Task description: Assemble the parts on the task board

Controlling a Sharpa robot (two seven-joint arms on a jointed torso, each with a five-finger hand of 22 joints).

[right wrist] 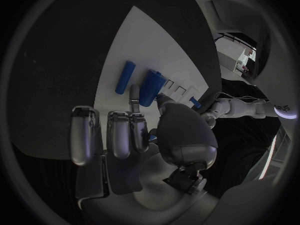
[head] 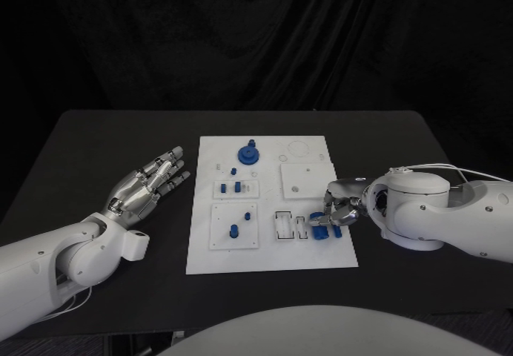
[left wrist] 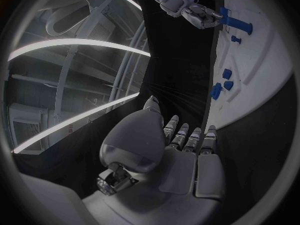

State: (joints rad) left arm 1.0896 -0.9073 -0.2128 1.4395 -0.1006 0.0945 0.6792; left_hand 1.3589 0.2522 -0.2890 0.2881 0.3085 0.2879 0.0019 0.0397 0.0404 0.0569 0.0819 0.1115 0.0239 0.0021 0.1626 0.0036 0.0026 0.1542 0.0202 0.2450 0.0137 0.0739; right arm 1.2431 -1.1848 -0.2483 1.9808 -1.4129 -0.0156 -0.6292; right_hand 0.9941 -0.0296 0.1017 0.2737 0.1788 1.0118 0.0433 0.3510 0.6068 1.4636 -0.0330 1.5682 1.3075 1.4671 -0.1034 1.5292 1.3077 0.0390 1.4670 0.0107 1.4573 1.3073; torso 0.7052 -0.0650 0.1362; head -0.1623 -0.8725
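The white task board (head: 273,256) lies in the middle of the black table. My right hand (head: 342,211) is at the board's right edge and pinches a short blue cylinder (right wrist: 150,87) between a finger and the thumb, low over the board beside two white slots (head: 290,225). A second blue cylinder (right wrist: 124,77) lies on the board just beside it. A round blue gear-like part (head: 249,154) stands near the board's far edge. Small blue pegs (head: 231,188) stand in the left-hand blocks. My left hand (head: 147,188) hovers left of the board, fingers spread, holding nothing.
A raised white square plate sits on the board's right half, and a ring outline (head: 298,148) marks its far right corner. Bare black table (head: 118,141) surrounds the board. A dark curtain hangs behind the table.
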